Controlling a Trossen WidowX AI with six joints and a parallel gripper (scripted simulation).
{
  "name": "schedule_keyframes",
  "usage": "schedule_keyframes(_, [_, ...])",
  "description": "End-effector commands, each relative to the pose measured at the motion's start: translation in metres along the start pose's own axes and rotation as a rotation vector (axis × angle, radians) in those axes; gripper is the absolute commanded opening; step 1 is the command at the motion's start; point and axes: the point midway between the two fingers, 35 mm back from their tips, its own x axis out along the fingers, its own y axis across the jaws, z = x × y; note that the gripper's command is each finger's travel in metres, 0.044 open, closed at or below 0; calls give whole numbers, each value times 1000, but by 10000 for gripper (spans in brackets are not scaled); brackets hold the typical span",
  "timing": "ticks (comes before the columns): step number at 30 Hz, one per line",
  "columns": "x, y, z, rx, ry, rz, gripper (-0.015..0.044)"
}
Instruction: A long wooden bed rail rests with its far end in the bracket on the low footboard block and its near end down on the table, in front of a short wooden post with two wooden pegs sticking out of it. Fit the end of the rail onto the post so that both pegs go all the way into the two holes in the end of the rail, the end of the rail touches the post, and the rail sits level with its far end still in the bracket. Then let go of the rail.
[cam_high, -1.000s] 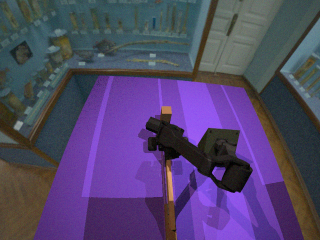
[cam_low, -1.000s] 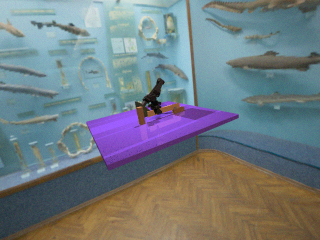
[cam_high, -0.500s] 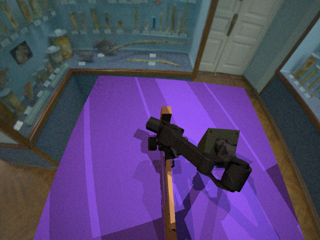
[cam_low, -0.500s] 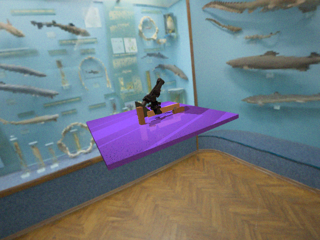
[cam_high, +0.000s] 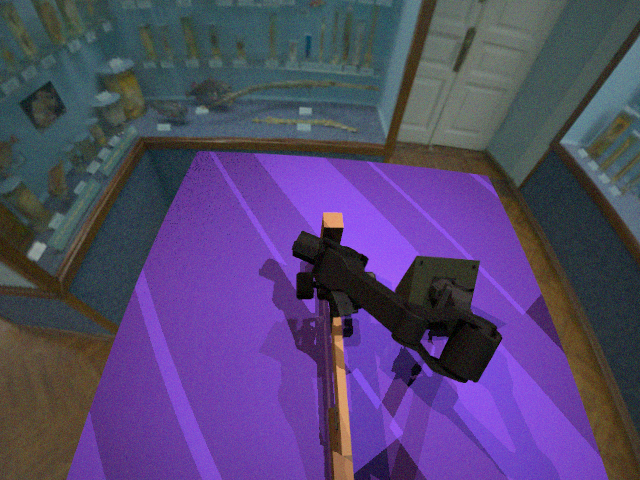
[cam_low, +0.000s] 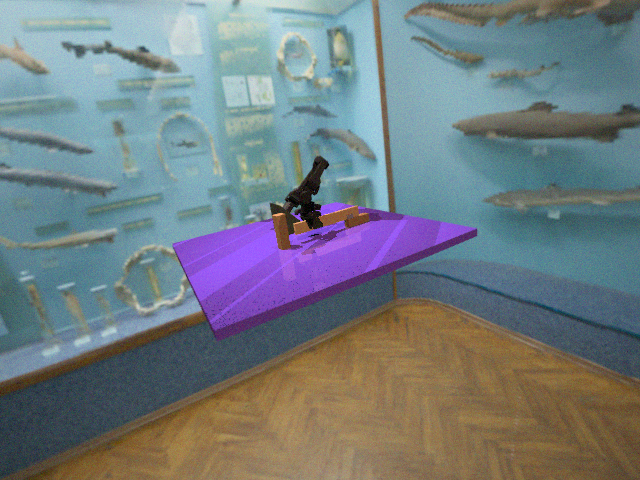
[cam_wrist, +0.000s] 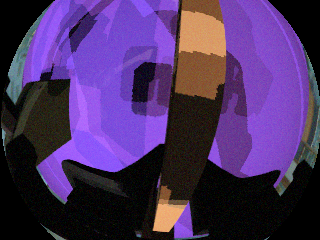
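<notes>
The short wooden post (cam_high: 332, 226) (cam_low: 281, 231) stands upright on the purple table (cam_high: 196, 320) (cam_low: 258, 289). The long wooden rail (cam_high: 341, 392) (cam_low: 330, 215) (cam_wrist: 198, 60) runs from just behind the post to the low footboard block (cam_low: 357, 220). My gripper (cam_high: 338, 314) (cam_low: 310, 220) (cam_wrist: 174, 150) is shut on the rail close to its post end and holds that end raised off the table. The arm hides the pegs and the rail's end in the top view. In the exterior view the rail's end sits right by the post; I cannot tell whether they touch.
The arm's grey base box (cam_high: 439, 279) stands to the right of the rail. The table's edges drop off to a wooden floor (cam_low: 413, 403). Museum display cases line the walls around.
</notes>
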Motion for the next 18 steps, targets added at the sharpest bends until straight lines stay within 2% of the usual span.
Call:
schedule_keyframes(1, [-1,0,-3,0,2,-1,0])
schedule_keyframes(18, [-3,0,-8,0,3,-1,0])
